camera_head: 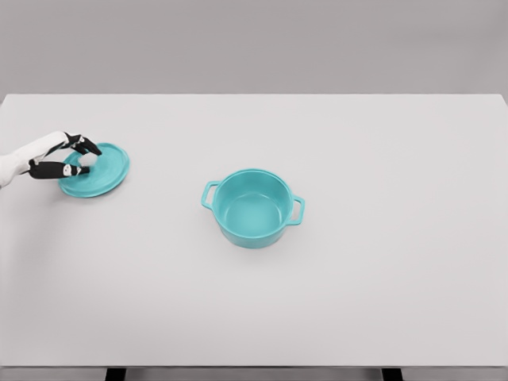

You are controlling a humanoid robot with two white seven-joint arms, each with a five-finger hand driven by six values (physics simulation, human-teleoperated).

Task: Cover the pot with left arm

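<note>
While the teal pot [252, 208] sits open in the middle of the white table [381, 278], its lid [101, 170] lies far to the left. The left hand [65, 159] has its fingers closed around the lid's knob, and a gray wall stands behind

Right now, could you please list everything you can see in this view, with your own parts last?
pot: one, teal, two side handles, uncovered and empty, standing upright near the table's middle.
lid: one, teal, round, lying on the table at far left, apart from the pot.
table: one, white, spanning the view.
left hand: one, white with black fingers, entering from the left edge, fingers around the lid's middle.
</note>
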